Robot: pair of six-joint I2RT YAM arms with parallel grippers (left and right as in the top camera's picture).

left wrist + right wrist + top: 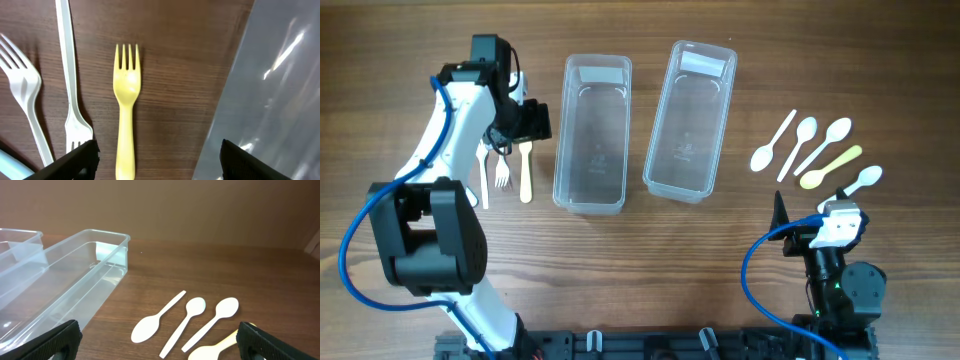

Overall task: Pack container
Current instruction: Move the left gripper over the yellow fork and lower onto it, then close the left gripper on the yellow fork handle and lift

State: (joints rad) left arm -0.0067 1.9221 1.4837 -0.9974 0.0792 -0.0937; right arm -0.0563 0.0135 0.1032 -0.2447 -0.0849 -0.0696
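We see the left gripper [158, 155] spread wide, empty, over a yellow plastic fork [126, 100] (white plastic forks [22, 85] alongside) beside a clear rectangular plastic container [270, 100]; the right gripper [160, 342] gapes empty near white plastic spoons [194, 307].

table [420, 40]: dark brown wood grain | backdrop: plain tan wall [200, 205]

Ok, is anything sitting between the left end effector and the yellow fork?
Nothing visible does. The left end effector hangs open over the yellow fork, which lies bare on the table. The nearest white fork lies apart on one side, the clear container on the other.
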